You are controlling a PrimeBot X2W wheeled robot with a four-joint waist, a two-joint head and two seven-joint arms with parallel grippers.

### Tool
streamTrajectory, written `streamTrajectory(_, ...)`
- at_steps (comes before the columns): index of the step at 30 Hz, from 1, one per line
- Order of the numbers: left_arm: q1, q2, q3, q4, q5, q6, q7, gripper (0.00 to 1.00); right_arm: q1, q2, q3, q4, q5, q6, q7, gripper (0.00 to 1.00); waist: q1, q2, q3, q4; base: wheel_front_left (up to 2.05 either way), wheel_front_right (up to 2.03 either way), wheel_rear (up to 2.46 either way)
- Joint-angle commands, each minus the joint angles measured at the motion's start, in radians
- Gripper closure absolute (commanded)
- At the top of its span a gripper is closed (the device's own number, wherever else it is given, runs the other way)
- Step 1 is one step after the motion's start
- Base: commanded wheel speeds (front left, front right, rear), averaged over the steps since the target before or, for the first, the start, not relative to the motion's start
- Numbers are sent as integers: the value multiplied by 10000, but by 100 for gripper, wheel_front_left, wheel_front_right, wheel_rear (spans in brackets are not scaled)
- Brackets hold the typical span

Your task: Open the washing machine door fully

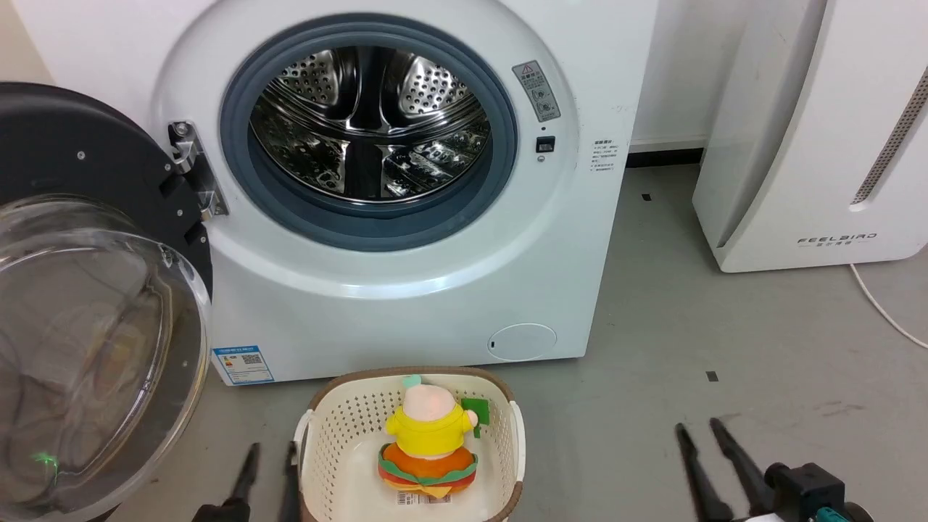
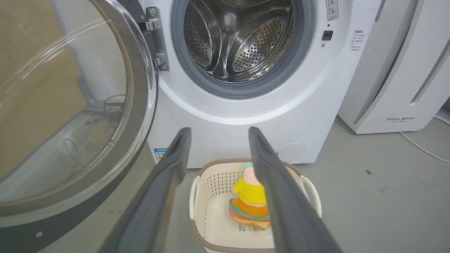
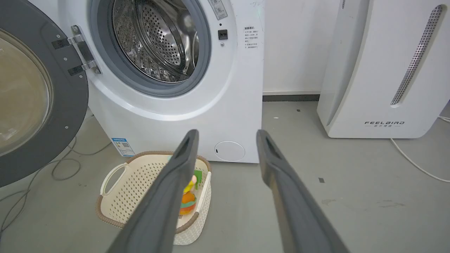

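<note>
- Your head view has the washing machine door (image 1: 94, 304) standing wide open on its hinge (image 1: 192, 170) at the left. Its clear glass bowl bulges toward you and its lower edge runs off the frame.
- The washing machine (image 1: 406, 290) sits centre, with its steel drum (image 1: 370, 123) uncovered inside the grey rubber ring.
- The right wrist view adds what your head view lacks: dark cables (image 3: 63, 168) lying loose on the floor (image 3: 316, 211) under and beside the open door.
- The left wrist view brings the door's glass up close on its left side, with the hinge at the top.
- Your left gripper (image 1: 272, 449) is released, fingers spread, holding nothing and touching nothing. It sits just left of the laundry basket (image 1: 341, 435), with one finger partly in front of the rim.
- Your right gripper (image 1: 698, 425) is likewise parted and empty, low at the right over bare floor.
- The basket stands just in front of the machine, between your two grippers, with a yellow and orange plush toy (image 1: 431, 435) inside.
- Open grey floor runs from the machine to the white FEELBIRD appliance (image 1: 812, 145). A white cord (image 1: 881, 304) trails across it at the far right.
</note>
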Motion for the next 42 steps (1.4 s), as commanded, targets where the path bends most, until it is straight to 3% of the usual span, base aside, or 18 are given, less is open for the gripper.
streamTrajectory(1,-6,0,1,-6,3,-2,9,100,-4,0,-2,-8,-5,0,8,100,0,0,2,4,0,0,0)
streamTrajectory(42,-486,-9,69,-521,231,-196,865,100,-247,10,-199,-674,-387,-3,675,100,0,0,165,313,0,0,0)
